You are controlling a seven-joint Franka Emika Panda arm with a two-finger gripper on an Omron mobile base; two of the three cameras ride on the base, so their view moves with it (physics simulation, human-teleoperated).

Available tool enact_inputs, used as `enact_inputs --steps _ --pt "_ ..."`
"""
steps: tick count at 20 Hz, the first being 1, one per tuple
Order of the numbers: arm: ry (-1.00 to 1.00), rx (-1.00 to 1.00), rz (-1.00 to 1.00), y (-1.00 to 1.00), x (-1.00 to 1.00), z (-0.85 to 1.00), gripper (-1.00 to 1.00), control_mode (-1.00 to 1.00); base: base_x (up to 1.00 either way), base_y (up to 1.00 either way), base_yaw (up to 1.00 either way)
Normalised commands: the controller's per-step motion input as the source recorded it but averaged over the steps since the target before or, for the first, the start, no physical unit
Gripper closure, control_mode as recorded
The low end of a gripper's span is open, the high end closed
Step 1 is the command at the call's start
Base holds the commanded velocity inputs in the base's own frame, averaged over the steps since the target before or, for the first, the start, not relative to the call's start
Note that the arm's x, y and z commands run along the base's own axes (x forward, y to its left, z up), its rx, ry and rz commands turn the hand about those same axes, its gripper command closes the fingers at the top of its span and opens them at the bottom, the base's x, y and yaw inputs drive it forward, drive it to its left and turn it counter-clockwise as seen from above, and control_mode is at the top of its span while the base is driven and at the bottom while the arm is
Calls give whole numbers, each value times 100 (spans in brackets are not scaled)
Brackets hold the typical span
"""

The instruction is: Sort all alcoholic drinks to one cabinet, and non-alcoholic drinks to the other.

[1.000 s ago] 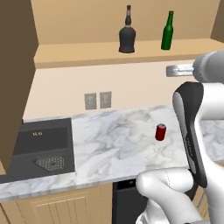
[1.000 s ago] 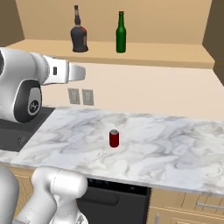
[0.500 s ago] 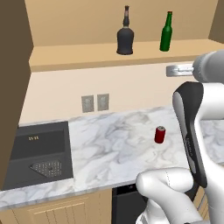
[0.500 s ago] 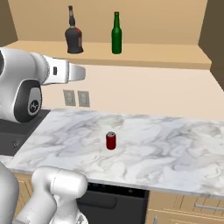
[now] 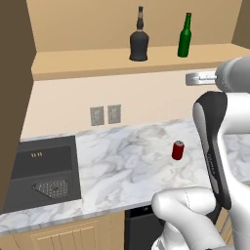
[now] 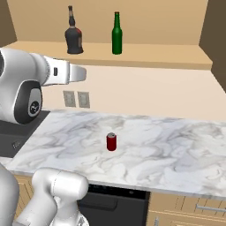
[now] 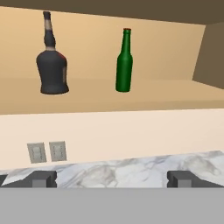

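Note:
In an open wall cabinet (image 5: 88,62) with a tan inside, a squat black bottle (image 5: 139,41) (image 6: 74,36) (image 7: 52,65) and a slim green bottle (image 5: 184,36) (image 6: 116,34) (image 7: 124,61) stand upright, side by side on the bottom shelf. On the marble counter (image 5: 122,166) below stands a short red can (image 5: 178,150) (image 6: 111,141). My gripper (image 7: 111,179) (image 5: 189,78) (image 6: 84,73) hangs level in the air, just under shelf height and well above the can. It is open, holds nothing, and points toward the back wall.
A dark sink (image 5: 44,171) is set into the counter at the left. Two wall outlets (image 5: 105,114) sit on the backsplash. Brown cabinet panels flank the open shelf at the left (image 5: 14,97) and at the right (image 6: 216,39). A dark appliance front (image 6: 114,205) lies under the counter.
The whole picture has shifted slightly, so the base has moved a little. The bottles and can stand as before. The arm holds its pose and the gripper stays open.

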Motion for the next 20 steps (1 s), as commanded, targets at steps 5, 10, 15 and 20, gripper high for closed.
enact_inputs --steps 5,10,15,20 --pt "0 0 0 0 0 0 -100 100 0 0 0" --pt "2 0 0 0 -4 -15 -100 -100 0 0 0" --pt "3 0 0 0 -6 -29 -100 -100 0 0 0" --pt "4 0 0 0 -9 -21 -100 -100 0 0 0"
